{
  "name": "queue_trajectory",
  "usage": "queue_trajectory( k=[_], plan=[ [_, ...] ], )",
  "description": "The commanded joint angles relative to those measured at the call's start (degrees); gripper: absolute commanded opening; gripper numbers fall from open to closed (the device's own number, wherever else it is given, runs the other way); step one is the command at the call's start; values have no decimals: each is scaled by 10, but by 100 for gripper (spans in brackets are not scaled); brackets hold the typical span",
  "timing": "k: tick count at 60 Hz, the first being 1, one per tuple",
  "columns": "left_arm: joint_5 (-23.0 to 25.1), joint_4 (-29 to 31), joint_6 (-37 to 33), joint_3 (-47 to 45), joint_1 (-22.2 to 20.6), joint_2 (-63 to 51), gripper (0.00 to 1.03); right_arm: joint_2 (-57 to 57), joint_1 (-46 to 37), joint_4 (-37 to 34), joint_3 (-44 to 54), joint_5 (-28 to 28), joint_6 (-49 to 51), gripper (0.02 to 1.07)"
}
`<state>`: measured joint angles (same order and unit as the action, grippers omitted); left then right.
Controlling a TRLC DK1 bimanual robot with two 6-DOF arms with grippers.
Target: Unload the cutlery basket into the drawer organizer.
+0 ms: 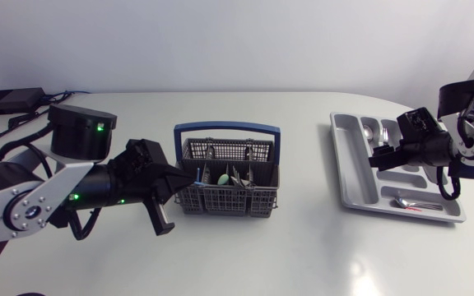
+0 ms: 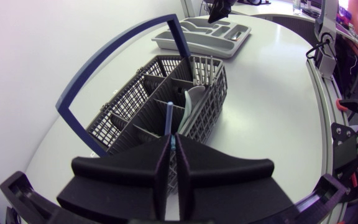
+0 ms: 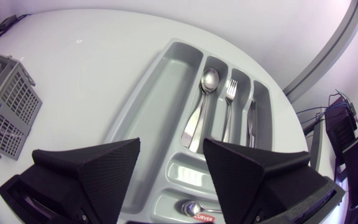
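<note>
The grey mesh cutlery basket [image 1: 226,191] with a blue hoop handle [image 1: 227,127] stands mid-table. It holds a pale green utensil [image 2: 191,102] and metal cutlery [image 2: 207,70]. At the basket's left end my left gripper [image 1: 192,176] [image 2: 173,142] is shut on a thin blue-handled utensil [image 2: 169,118] standing in the nearest compartment. The grey drawer organizer [image 1: 349,160] [image 3: 146,106] lies at the right. In it are a spoon [image 3: 205,93], a fork [image 3: 229,102], a knife [image 3: 252,121] and a small spoon [image 3: 190,208]. My right gripper [image 1: 383,153] [image 3: 171,152] hovers open over it, with nothing between its fingers.
A black box [image 1: 8,100] and cables [image 1: 6,136] lie at the back left corner, behind my left arm. Bare tabletop [image 1: 303,247] spreads between basket and organizer and along the front edge.
</note>
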<state>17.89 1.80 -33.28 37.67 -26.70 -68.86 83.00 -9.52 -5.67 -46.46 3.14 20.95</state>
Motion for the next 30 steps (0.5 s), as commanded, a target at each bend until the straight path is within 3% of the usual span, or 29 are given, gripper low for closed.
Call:
queue_trajectory(
  k=[1, 12, 30],
  plan=[
    [7, 43, -14, 39, -2, 20, 4, -26, 21, -11, 22, -3, -6, 76],
    [7, 159, -43, 140, -11, 28, 4, -74, 64, -25, 54, -2, 6, 76],
    [-7, 285, -84, 270, -49, -26, 4, -133, 101, -41, 101, 13, 31, 76]
  ],
)
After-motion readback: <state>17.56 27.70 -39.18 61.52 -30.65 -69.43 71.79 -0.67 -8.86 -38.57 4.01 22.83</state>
